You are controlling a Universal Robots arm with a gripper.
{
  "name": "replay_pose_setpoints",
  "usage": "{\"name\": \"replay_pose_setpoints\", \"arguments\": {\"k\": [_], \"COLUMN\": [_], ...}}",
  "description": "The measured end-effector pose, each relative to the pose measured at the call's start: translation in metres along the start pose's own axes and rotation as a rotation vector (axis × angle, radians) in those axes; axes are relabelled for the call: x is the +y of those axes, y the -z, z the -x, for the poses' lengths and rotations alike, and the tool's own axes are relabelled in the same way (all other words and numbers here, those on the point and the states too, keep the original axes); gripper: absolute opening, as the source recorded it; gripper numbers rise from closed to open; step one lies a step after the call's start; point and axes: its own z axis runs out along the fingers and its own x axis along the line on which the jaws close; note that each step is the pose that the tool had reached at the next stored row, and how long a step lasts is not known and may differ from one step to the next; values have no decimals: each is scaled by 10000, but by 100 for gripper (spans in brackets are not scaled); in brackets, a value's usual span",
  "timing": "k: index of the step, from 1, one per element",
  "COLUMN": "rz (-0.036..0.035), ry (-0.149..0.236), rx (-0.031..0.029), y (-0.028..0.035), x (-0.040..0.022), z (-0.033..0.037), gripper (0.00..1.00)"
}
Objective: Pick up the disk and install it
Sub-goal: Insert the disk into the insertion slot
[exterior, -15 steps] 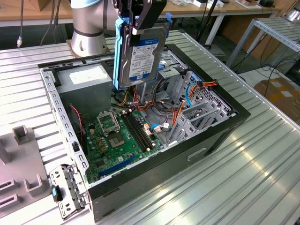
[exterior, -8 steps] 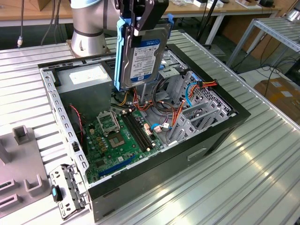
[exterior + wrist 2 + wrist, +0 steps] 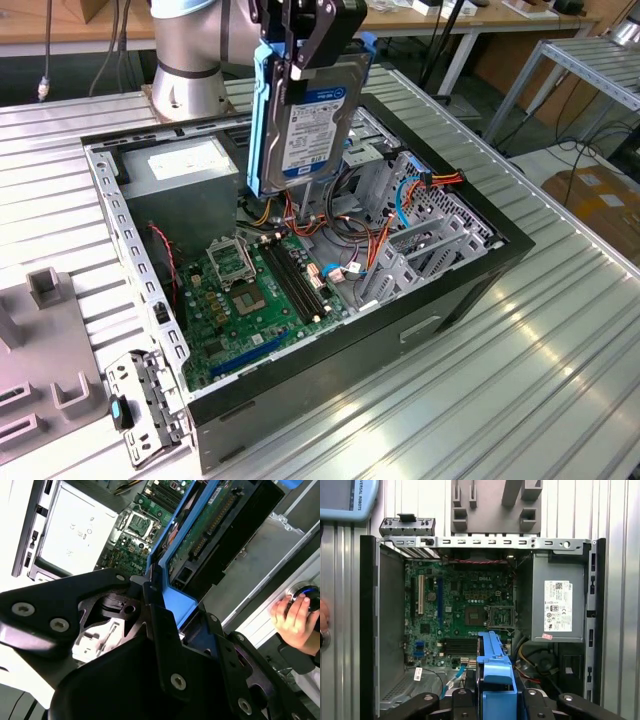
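The pincer (image 3: 308,50) is clamped on the upper end of the disk (image 3: 305,125), one finger on each flat face. That hold leaves the blue rails (image 3: 260,110) along the long edges free. The disk hangs upright on its narrow end, in the air above the open computer case (image 3: 330,375) and touching nothing below. Its labelled face turns toward the exterior view, and its circuit-board side shows in the second wrist view.

The case lies flat on the ribbed metal worktop (image 3: 520,380) with its side panel off, so the inside is reachable from straight above. The disk's lower end hovers over the bundle of cables (image 3: 360,250) at the edge of the motherboard (image 3: 250,300). There it sits between the grey power supply (image 3: 185,160) on the exterior view's left and the metal drive cage (image 3: 400,185) on the exterior view's right.

I judge the on-edge hold suits sliding the railed sides into a slot, and the height keeps the disk off the wiring. It is lifted but not yet seated.

In the second wrist view, a person's hand (image 3: 295,617) rests on a dark round control beside the case.
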Motion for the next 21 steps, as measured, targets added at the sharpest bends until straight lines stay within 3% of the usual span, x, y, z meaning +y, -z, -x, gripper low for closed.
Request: {"name": "replay_pose_setpoints", "arguments": {"k": [11, 21], "rz": [0, 0], "ry": [0, 0], "rx": [-1, -1], "y": [-3, -7], "x": [-10, -17], "z": [-86, -219], "gripper": [37, 37]}}
